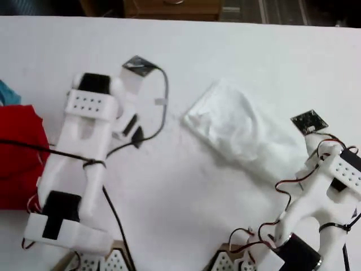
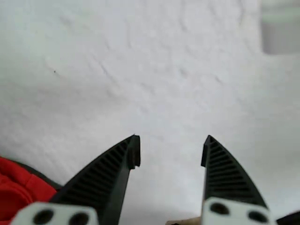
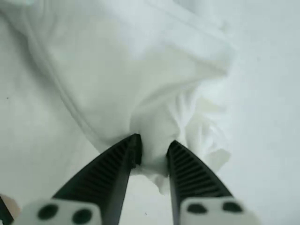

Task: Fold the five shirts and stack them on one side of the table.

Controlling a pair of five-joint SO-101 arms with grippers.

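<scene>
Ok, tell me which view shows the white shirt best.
The high view: the whole white shirt lies on the table. The right wrist view gives one bunched edge close up; the left wrist view faces table and red shirt.

Fabric items, three counted: one crumpled white fabric shirt (image 1: 242,132), one red fabric garment (image 1: 20,152) and one teal fabric scrap (image 1: 5,93). White plastic robot arms, two counted, the left arm (image 1: 84,147) and the right arm (image 1: 321,197). Each is fitted with one black ribbed two-fingered gripper, the left gripper (image 2: 169,150) and the right gripper (image 3: 153,152). One white table (image 1: 225,39) is recorded, and two small dark square boards are noted, the left board (image 1: 139,65) and the right board (image 1: 308,121).
</scene>
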